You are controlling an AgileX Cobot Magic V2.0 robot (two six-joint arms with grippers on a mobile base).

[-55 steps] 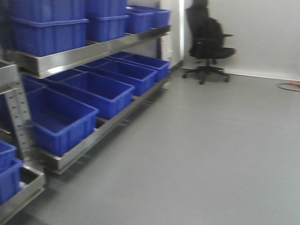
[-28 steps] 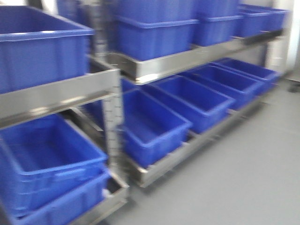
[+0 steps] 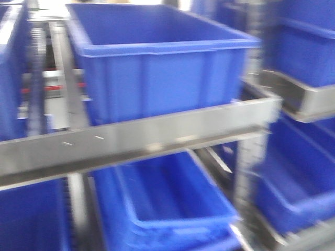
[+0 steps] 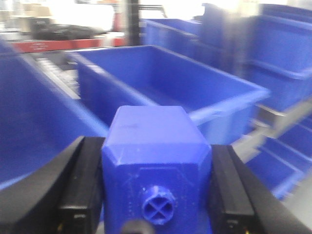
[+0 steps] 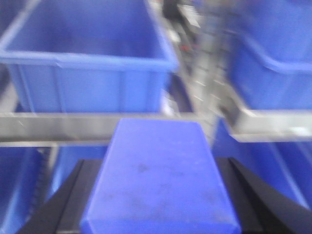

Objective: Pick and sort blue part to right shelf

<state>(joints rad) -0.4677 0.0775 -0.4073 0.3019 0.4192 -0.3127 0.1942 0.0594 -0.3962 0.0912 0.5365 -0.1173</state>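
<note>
In the left wrist view my left gripper (image 4: pixel 155 161) is shut on a blue block-shaped part (image 4: pixel 152 129) with a round cross-marked stud on its near face. In the right wrist view my right gripper (image 5: pixel 158 185) is shut on a second blue part (image 5: pixel 160 165) with a flat top. Both are held in front of a stainless steel shelf with a flat front rail (image 3: pixel 157 133). A large blue crate (image 3: pixel 157 63) stands on it; this crate also shows in the right wrist view (image 5: pixel 87 53). Neither gripper shows in the front view.
Another open blue crate (image 3: pixel 167 209) sits on the level below the rail. A perforated steel upright (image 3: pixel 246 172) separates this rack from more blue crates (image 3: pixel 303 172) on the right. A roller track (image 4: pixel 53 75) runs beside a crate (image 4: pixel 170 83) in the left wrist view.
The front view has swung left along the racks. The office chair and open floor have left the view, and the crate and steel rail now fill it at close range.
</note>
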